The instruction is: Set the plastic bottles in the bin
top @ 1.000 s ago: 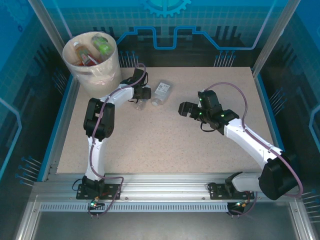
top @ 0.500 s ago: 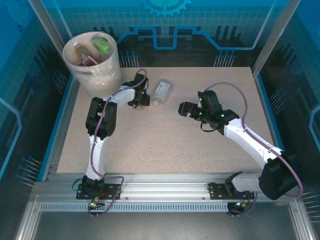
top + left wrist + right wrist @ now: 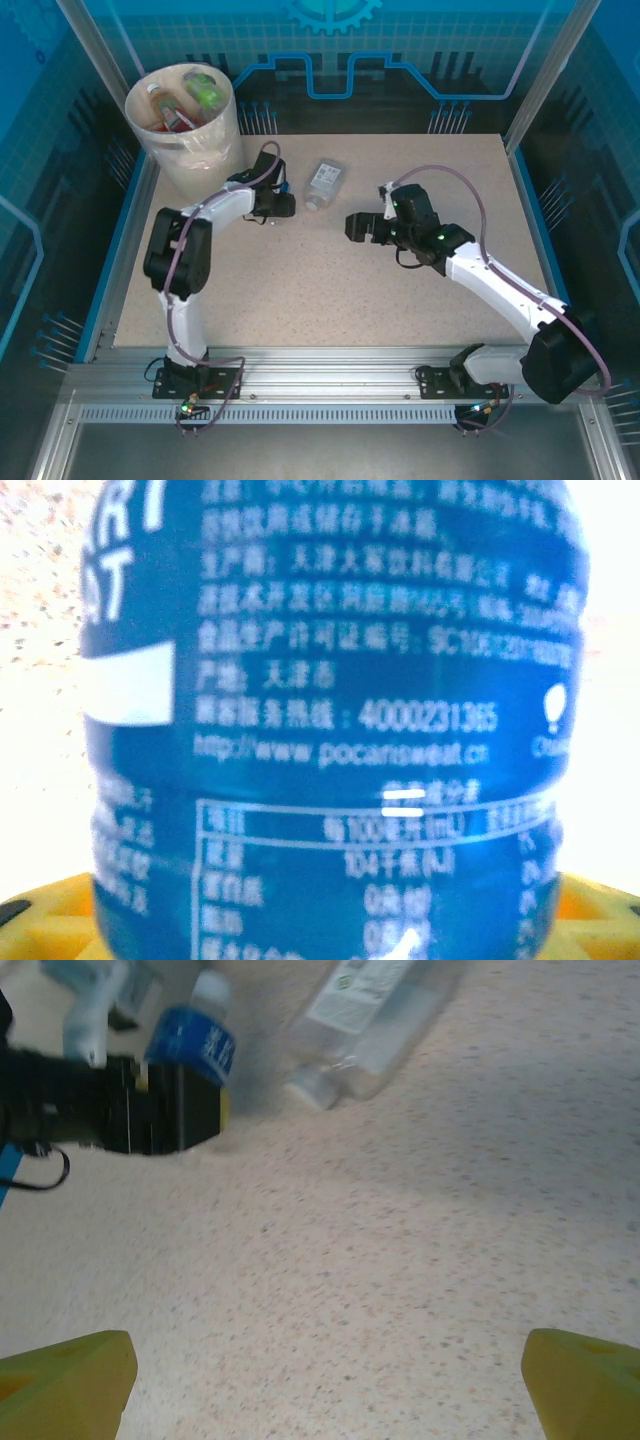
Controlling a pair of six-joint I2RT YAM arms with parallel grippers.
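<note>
Blue-label bottle (image 3: 330,730), ends cut off, blurred in left tool (image 3: 282,203)

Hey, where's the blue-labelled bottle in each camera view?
Top external: the blue-labelled bottle sits upper centre-left, just right of the bin.
Left wrist: close up, across most of the frame.
Right wrist: upper left, pale cap on top.
Shared landmark: the clear bottle lying on the table to its right, at upper middle in the right wrist view.

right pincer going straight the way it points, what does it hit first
Probably the cap end of the clear bottle lying on the table; the left pincer holding the blue bottle sits just left of that line, depth unclear.
</note>
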